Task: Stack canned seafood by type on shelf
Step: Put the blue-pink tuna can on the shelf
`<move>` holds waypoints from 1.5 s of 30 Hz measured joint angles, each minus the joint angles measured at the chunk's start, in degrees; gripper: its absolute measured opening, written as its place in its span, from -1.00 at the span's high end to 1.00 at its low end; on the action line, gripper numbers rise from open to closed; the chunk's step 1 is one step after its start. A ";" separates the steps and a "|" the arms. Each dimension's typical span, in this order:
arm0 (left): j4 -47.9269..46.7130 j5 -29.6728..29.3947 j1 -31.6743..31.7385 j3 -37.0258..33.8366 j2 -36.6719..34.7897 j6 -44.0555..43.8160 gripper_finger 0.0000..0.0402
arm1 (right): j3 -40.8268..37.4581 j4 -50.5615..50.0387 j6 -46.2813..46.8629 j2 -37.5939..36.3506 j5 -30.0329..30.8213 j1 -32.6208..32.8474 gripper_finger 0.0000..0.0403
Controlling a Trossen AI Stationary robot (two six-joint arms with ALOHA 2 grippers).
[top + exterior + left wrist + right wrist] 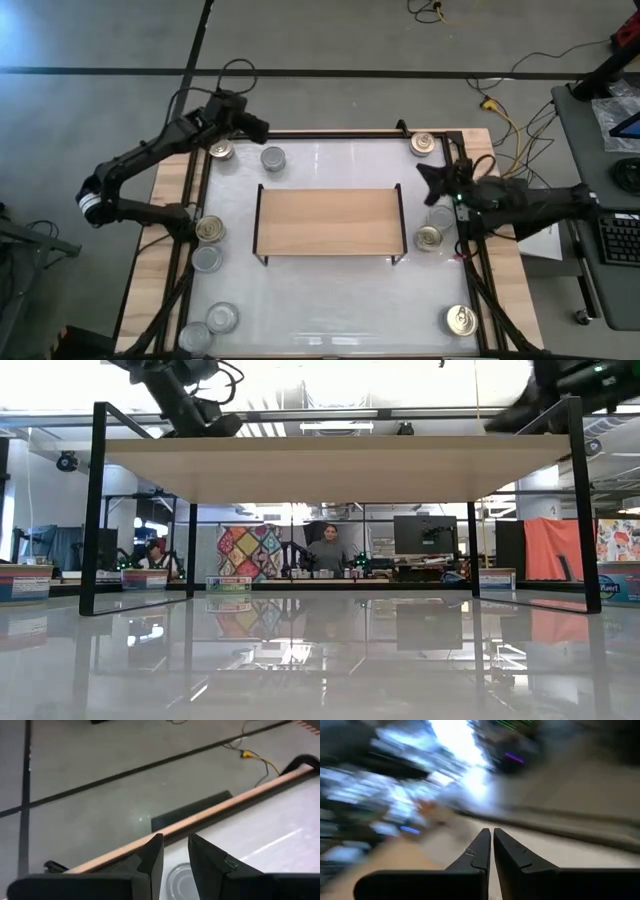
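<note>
With shelf [328, 220] bare, left pincer [175, 852] slightly parted above silver can [178, 879], presumably for grasp; right pincer [492, 836] closed, empty.

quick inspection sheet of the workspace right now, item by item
surface: white tabletop with wooden border, bare in front of the shelf
job's things: shelf holds no cans; gold-top tins and silver-top tins sit along the edges
clutter: nothing seen
grippers: left gripper slightly parted above a silver tin at the far left corner; right gripper shut, holding nothing, right of the shelf
cables: yellow cable on the floor
surroundings: person at desks behind
</note>
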 joint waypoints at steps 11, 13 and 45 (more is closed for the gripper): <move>7.62 0.03 -10.66 -5.87 -1.85 -0.49 0.62 | 20.95 -32.79 10.09 18.15 -2.81 -15.18 0.85; 9.74 -0.18 -12.97 -7.09 -2.35 0.26 0.63 | 21.92 -32.12 7.49 20.85 -6.93 -21.16 0.73; 6.81 -0.41 -17.38 -25.00 -23.92 5.04 0.63 | 39.73 -28.99 -1.81 71.85 -29.29 -55.85 -0.25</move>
